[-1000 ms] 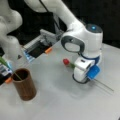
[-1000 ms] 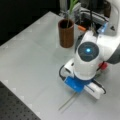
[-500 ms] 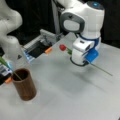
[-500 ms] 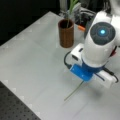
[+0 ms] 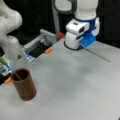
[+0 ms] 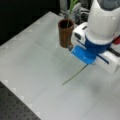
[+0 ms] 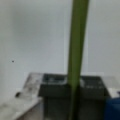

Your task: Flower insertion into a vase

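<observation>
Gripper (image 6: pixel 85 58) pinching green flower stem (image 6: pixel 75 75), lifted above table (image 5: pixel 75 87). Vase (image 5: pixel 24 84) well off toward front view's left, upright, already holding one stem. Risk: long thin stem swings, catches vase rim, slips in pinch.

We see the gripper (image 5: pixel 86 43) raised over the table (image 5: pixel 75 85), gripping a green stem (image 5: pixel 98 55); the vase (image 5: pixel 24 84) stands well apart.
</observation>
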### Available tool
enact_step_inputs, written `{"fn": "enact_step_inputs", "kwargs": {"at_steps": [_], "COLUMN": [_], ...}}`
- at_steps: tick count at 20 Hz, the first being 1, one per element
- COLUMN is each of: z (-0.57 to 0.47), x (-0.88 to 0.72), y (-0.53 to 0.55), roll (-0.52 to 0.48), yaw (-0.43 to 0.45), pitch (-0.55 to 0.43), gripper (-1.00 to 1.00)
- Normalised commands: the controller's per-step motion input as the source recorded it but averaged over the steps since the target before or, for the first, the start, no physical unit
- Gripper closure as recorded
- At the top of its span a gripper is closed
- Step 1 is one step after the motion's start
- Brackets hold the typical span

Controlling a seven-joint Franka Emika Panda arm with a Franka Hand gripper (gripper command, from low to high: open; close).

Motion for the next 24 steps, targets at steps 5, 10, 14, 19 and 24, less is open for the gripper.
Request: {"fn": "enact_step_inputs", "kwargs": {"at_steps": [5,10,14,19,24], "z": [0.25,0.03,-0.05,-0.03,0.01], "x": [-0.68,-0.59,-0.52,-0.52,-0.63], "y": [-0.22,-0.17,-0.27,-0.42,-0.53], "roll": [0.103,0.189,0.223,0.247,0.220], "yaw": [0.122,0.167,0.254,0.220,0.057], "pitch": [-0.069,-0.079,-0.053,-0.023,0.000], "gripper": [1.00,1.00,1.00,1.00,1.00]}}
